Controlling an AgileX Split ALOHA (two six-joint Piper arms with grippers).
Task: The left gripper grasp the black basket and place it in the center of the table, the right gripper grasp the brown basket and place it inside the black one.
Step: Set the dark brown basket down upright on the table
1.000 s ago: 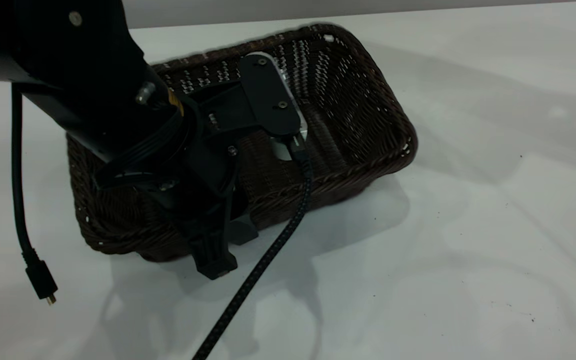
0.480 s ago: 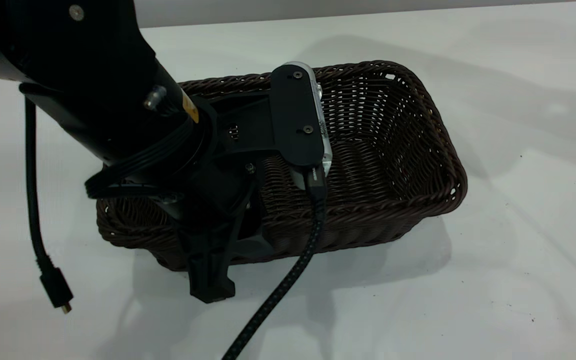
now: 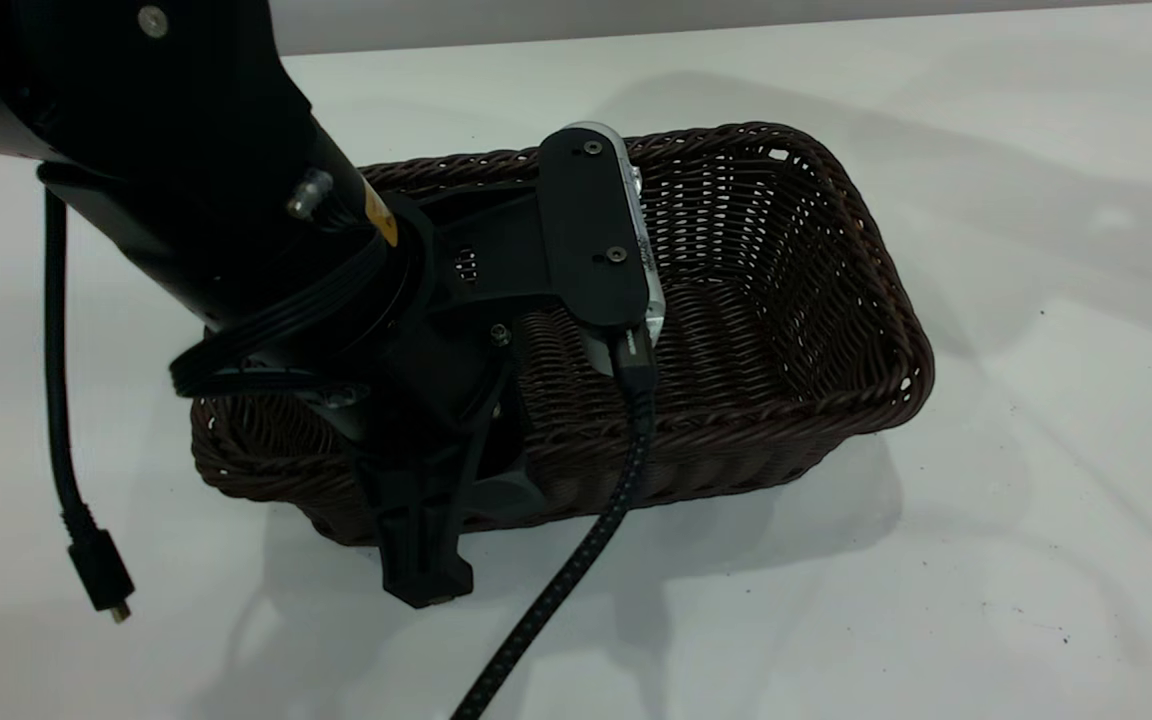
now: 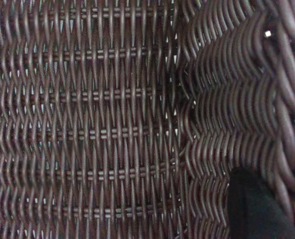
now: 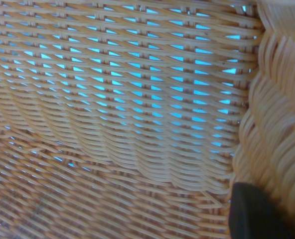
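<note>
Only at right wrist: brown basket (image 5: 117,114)

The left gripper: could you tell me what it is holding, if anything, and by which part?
The left gripper grips the black basket by its near long wall, one finger outside and the other inside the rim.
</note>
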